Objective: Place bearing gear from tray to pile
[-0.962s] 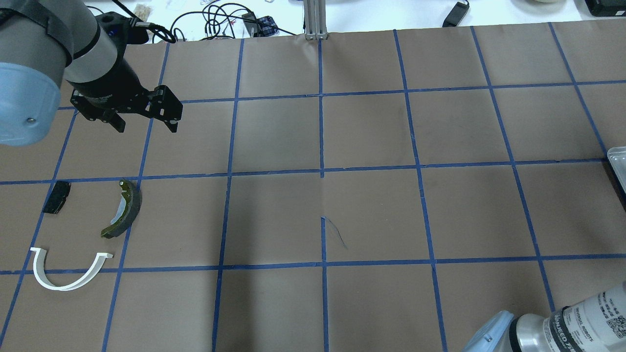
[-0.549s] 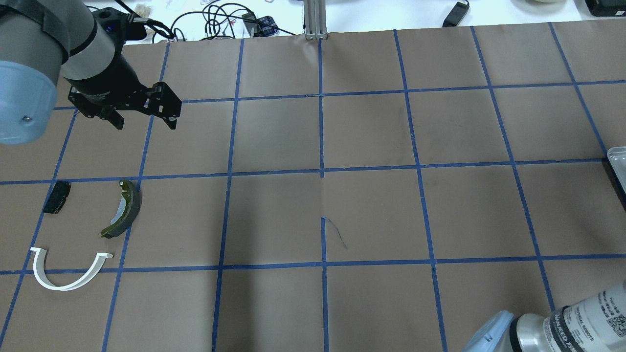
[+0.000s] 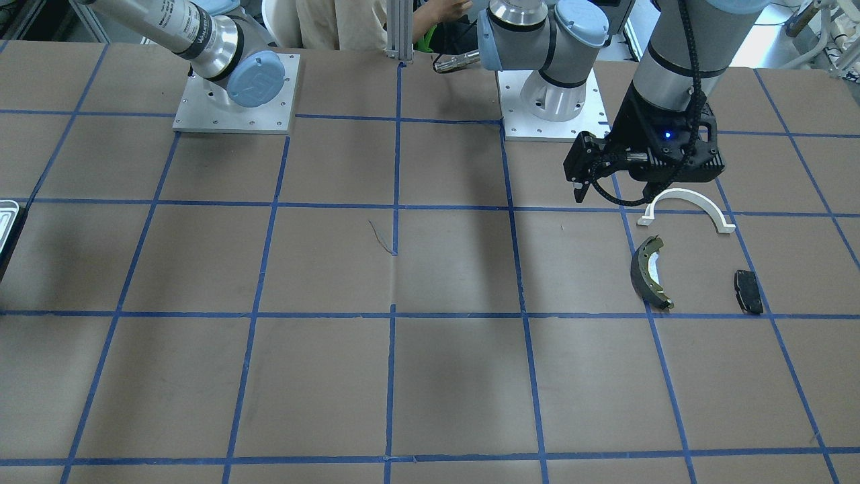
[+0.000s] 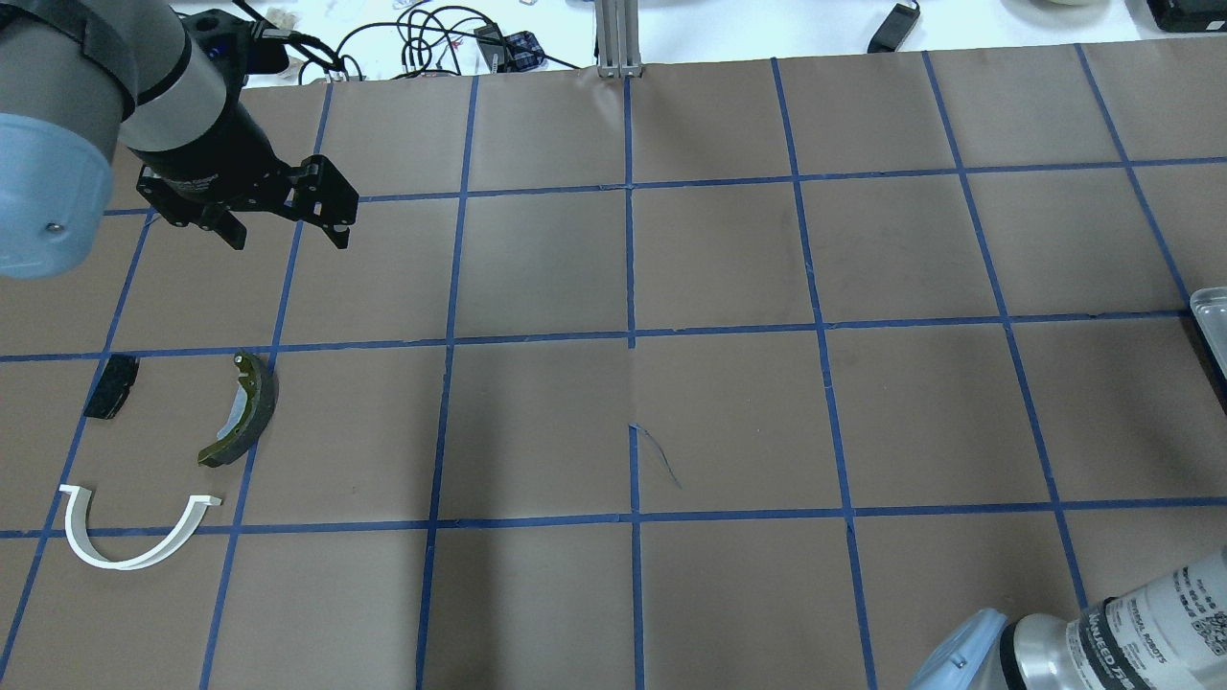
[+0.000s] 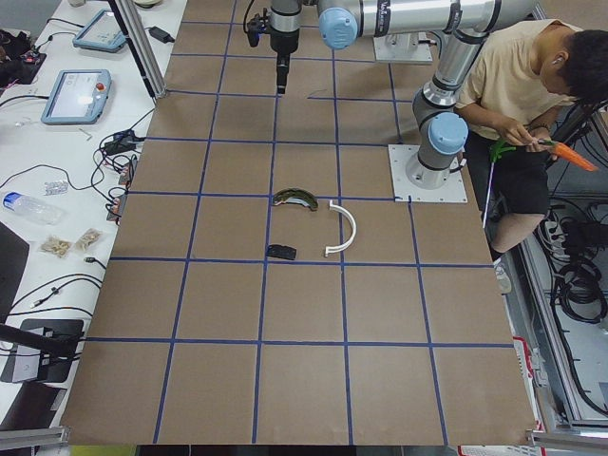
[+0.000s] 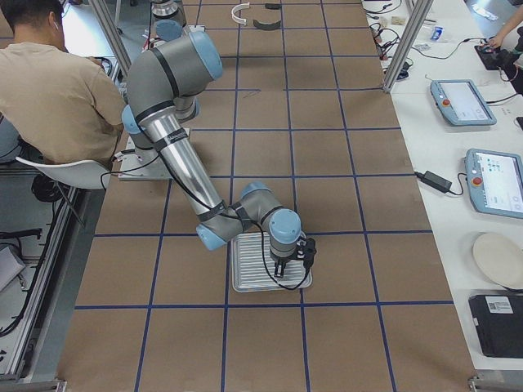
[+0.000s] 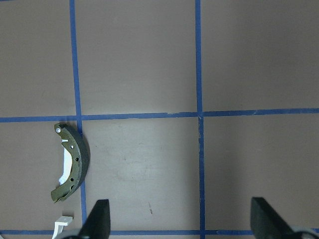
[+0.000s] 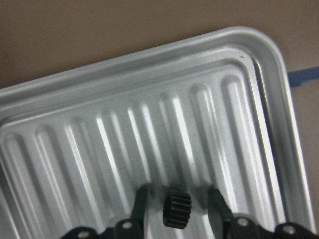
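The silver tray point(image 8: 149, 64) fills the right wrist view and also shows in the exterior right view point(image 6: 245, 282). A small black bearing gear point(image 8: 177, 210) lies on its ribbed floor. My right gripper point(image 8: 178, 201) is open, with a finger on each side of the gear and a gap to each. The pile lies at the table's left: a white arch point(image 4: 125, 541), a dark brake shoe point(image 4: 244, 407) and a black pad point(image 4: 110, 385). My left gripper point(image 4: 286, 238) is open and empty, above the table beyond the pile.
The brown table cover carries a grid of blue tape lines point(image 4: 630, 335). Cables point(image 4: 422, 38) and devices lie past the far edge. Only the tray's corner point(image 4: 1210, 316) shows at the overhead view's right edge. A seated person point(image 6: 57, 90) is behind the robot bases.
My left gripper has drifted slightly toward the table's far edge, still open. The pile parts have not moved.
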`<action>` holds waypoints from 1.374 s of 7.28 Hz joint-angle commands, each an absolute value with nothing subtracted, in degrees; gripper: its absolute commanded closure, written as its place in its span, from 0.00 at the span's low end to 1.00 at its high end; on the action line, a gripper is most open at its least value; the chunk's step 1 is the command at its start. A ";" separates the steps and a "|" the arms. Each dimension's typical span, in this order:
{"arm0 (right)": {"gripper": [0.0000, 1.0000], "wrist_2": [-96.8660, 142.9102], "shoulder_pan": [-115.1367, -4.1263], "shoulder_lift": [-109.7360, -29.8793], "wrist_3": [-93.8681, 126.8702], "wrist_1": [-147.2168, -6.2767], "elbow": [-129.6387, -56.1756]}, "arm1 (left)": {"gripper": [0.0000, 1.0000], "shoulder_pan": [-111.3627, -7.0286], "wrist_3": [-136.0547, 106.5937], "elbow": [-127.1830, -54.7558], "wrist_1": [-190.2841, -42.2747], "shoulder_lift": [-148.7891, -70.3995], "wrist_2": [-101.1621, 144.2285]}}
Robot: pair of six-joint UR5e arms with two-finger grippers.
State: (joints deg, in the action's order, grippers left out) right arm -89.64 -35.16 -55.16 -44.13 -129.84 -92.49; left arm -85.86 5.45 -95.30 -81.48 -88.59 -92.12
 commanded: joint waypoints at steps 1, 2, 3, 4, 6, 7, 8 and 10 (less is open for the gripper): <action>1.00 -89.91 -35.16 -55.20 -44.82 -129.81 -92.46 | 0.00 -85.87 5.45 -95.27 -81.39 -88.42 -91.94; 1.00 -90.09 -35.16 -55.46 -44.39 -129.90 -92.46 | 0.00 -86.04 5.36 -95.27 -81.56 -88.59 -91.41; 1.00 -90.35 -35.33 -56.85 -44.04 -130.60 -92.55 | 0.00 -86.31 5.01 -95.27 -81.65 -88.59 -88.97; 1.00 -90.26 -36.81 -62.17 -43.08 -128.87 -93.16 | 0.00 -86.40 4.92 -95.27 -82.17 -88.33 -88.95; 1.00 -92.79 -48.01 -69.76 -37.90 -118.61 -94.30 | 0.00 -86.31 5.44 -95.45 -82.18 -87.98 -89.03; 1.00 -94.38 -55.47 -70.05 -33.44 -114.65 -94.39 | 0.00 -86.13 5.45 -95.88 -82.26 -87.98 -89.21; 1.00 -93.79 -63.03 -70.14 -30.79 -113.22 -94.39 | 0.00 -86.05 5.45 -95.98 -82.44 -87.80 -90.17; 1.00 -93.60 -81.72 -70.05 -15.39 -113.81 -94.13 | 0.00 -86.04 5.54 -95.98 -82.27 -87.89 -91.58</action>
